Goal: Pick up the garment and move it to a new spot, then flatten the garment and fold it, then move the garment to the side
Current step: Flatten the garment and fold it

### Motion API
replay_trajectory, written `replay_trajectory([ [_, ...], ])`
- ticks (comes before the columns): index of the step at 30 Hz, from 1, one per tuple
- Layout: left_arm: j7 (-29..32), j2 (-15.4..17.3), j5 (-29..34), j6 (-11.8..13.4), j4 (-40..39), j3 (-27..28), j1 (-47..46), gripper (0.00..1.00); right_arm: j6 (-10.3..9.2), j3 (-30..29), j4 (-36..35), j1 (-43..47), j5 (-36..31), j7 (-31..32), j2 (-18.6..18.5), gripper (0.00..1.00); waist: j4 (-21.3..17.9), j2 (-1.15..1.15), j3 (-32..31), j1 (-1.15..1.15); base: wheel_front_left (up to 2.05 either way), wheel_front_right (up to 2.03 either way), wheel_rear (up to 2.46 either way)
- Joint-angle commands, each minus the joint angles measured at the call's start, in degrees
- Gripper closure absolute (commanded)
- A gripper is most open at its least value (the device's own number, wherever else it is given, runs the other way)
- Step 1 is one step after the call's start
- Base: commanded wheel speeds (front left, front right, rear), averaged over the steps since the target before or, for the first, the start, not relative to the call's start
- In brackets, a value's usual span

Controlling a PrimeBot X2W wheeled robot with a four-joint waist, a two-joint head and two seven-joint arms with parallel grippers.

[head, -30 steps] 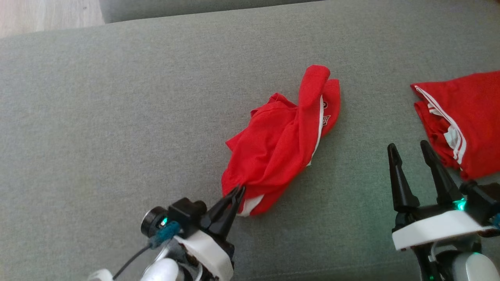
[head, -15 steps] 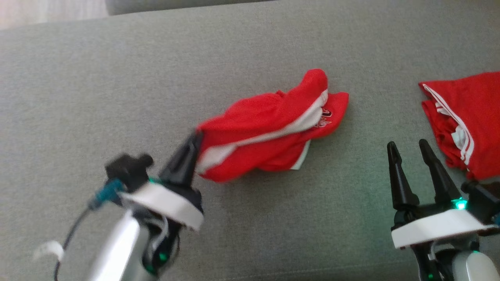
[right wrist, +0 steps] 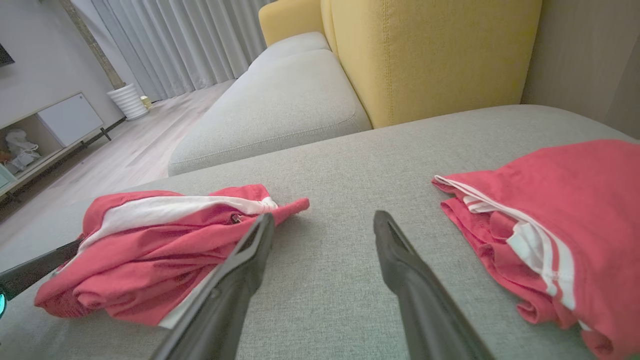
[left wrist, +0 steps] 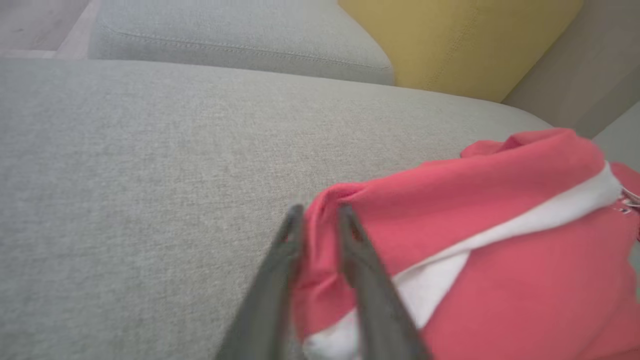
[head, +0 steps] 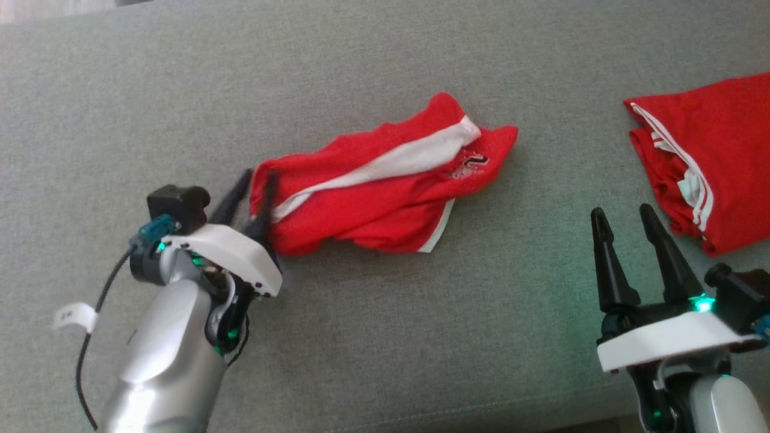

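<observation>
Okay, left gripper (head: 259, 174) slightly parted astride garment (head: 373, 192) edge, right gripper (head: 621, 210) spread empty; I should back out straight, no snagging.

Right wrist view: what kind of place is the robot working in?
Probably a home living room: there is a grey sofa with a yellow backrest behind it, floor-length curtains, and a low cabinet by the wall.

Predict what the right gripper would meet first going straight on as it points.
Likely free: the right gripper aims over bare grey fabric cushion, between the crumpled red garment and the folded red garment; depth unclear.
</observation>
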Motion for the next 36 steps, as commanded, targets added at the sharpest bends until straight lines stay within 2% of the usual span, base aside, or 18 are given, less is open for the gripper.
replay_trajectory([
  [1,-1.7,0.8,0.78,1.09,-0.55,1.63,-1.8,0.0,0.37,1.07,-1.73,-2.07,0.34,-0.75,-0.26,0.0,0.23,0.0,-0.51,-0.01,0.0,0.0,0.0],
  [7,-5.1,0.29,1.56,3.85,-2.48,2.94,0.67,0.0,0.37,1.28,-2.1,-2.62,-1.03,-1.2,-0.38,0.0,1.14,0.0,-1.96,-0.01,0.0,0.0,0.0],
  [15,-6.08,0.33,6.31,10.3,-19.48,7.88,10.34,0.0,0.37,2.16,-3.1,-4.26,-4.23,-1.18,-2.51,0.0,3.26,0.0,-4.57,-0.01,0.0,0.0,0.0],
  [22,-6.09,0.32,8.51,12.38,-29.07,9.7,20.74,0.0,0.37,2.72,-3.14,-3.57,-6.3,-0.22,-3.47,0.0,4.86,0.0,-7.3,-0.01,0.0,0.0,0.0],
  [27,-5.69,1.18,10.26,13.69,-31.34,8.69,25.16,0.0,0.37,3.02,-3.07,-2.11,-6.3,0.24,-3.28,0.0,5.52,0.0,-8.38,-0.01,0.0,0.0,0.0],
  [36,-4.41,1.89,10.74,14.24,-33.09,7.7,27.15,0.0,0.37,2.77,-3.43,-0.87,-6.01,0.55,-2.73,0.0,5.62,0.0,-8.77,-0.01,0.0,0.0,0.0],
])
